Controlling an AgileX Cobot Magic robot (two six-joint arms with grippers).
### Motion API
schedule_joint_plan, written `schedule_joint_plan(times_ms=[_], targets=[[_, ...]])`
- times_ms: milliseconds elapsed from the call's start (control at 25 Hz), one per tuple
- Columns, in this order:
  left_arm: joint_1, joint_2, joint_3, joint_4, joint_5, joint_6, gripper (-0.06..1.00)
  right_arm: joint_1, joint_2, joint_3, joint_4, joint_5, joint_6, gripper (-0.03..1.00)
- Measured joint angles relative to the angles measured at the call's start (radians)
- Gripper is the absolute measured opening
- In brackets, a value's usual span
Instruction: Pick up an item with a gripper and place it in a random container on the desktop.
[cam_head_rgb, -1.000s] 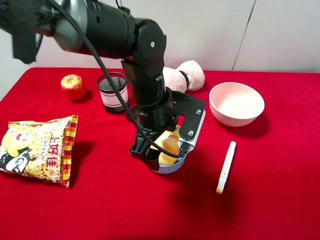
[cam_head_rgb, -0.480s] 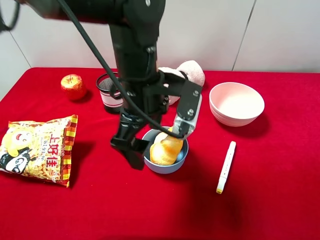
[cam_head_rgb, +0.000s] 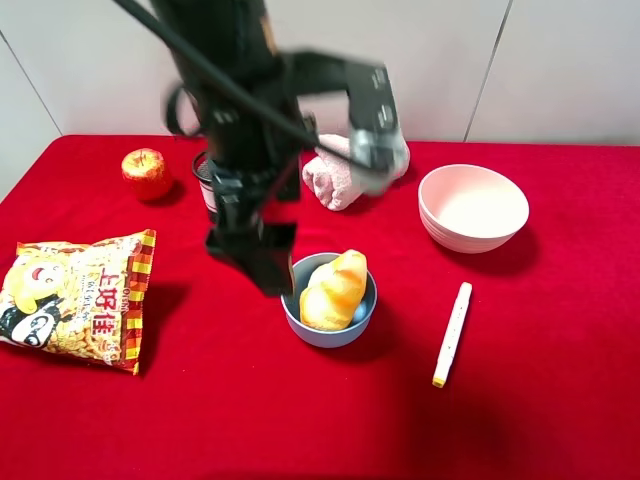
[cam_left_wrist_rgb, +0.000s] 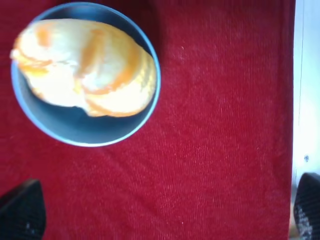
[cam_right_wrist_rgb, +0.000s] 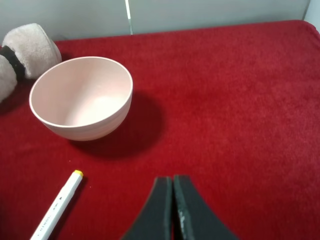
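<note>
The golden-brown and pale-yellow bread roll (cam_head_rgb: 335, 288) lies in the small light-blue bowl (cam_head_rgb: 330, 340) at the middle of the red cloth (cam_head_rgb: 540, 400). My left gripper (cam_head_rgb: 320, 225) hangs above and behind the bowl, blurred, open and empty, apart from the roll. In the left wrist view the roll (cam_left_wrist_rgb: 85, 67) fills the bowl (cam_left_wrist_rgb: 75, 132), and the two dark fingertips (cam_left_wrist_rgb: 20, 215) stand wide apart at the picture's edges. My right gripper (cam_right_wrist_rgb: 172, 177) is shut and empty over bare cloth, in front of the pink bowl.
A pale pink bowl (cam_head_rgb: 472, 205) stands at the back right, a white marker (cam_head_rgb: 452, 333) in front of it. A pink rolled towel (cam_head_rgb: 355, 160), a black mesh cup (cam_head_rgb: 212, 175) and an apple (cam_head_rgb: 146, 172) line the back. A snack bag (cam_head_rgb: 75, 297) lies left.
My left gripper rose up and back from the blue bowl. The roll now rests free in the bowl.
</note>
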Motion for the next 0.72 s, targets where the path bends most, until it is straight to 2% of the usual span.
schedule_joint_plan(times_ms=[200, 320, 520, 720], targets=[[0.076, -0.133, 0.018, -0.006, 0.001, -0.077, 0.99, 0.0, 0.0, 0.0, 0.0, 0.0, 0.0, -0.03], [0.117, -0.193, 0.053, -0.022, 0.001, -0.091, 0.99, 0.0, 0.0, 0.0, 0.0, 0.0, 0.0, -0.03], [0.243, -0.382, 0.195, -0.097, 0.002, -0.109, 0.99, 0.0, 0.0, 0.0, 0.0, 0.0, 0.0, -0.03], [0.385, -0.581, 0.324, -0.121, 0.003, -0.13, 0.99, 0.0, 0.0, 0.0, 0.0, 0.0, 0.0, -0.03]])
